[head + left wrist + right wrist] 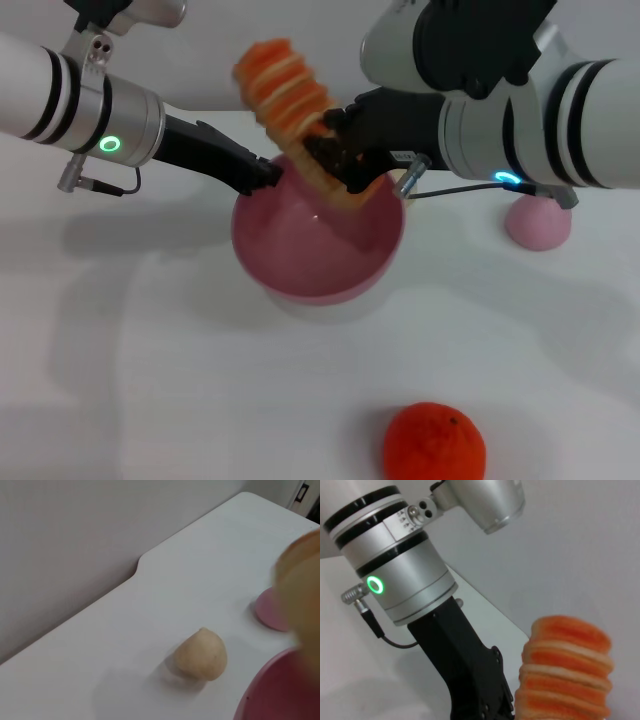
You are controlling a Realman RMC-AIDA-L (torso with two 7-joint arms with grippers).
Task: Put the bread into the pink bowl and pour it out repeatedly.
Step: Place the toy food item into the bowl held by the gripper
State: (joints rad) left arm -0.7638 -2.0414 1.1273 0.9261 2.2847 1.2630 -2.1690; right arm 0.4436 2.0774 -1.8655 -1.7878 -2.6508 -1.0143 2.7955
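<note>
The pink bowl stands upright at the middle of the white table. My left gripper is at its far left rim, shut on the rim. The bread, striped orange-brown and cream, hangs tilted above the bowl's far side, its free end pointing up and to the left. My right gripper is opening on the loaf's lower end, just above the bowl's far rim. In the right wrist view the bread stands beside the left arm's black gripper body. The left wrist view shows the bowl's rim and the blurred bread.
A round orange fruit lies near the front edge, right of centre. A small pink ball rests to the right of the bowl, under my right arm. Behind the bowl sits a beige ball, near the table's notched back edge by the wall.
</note>
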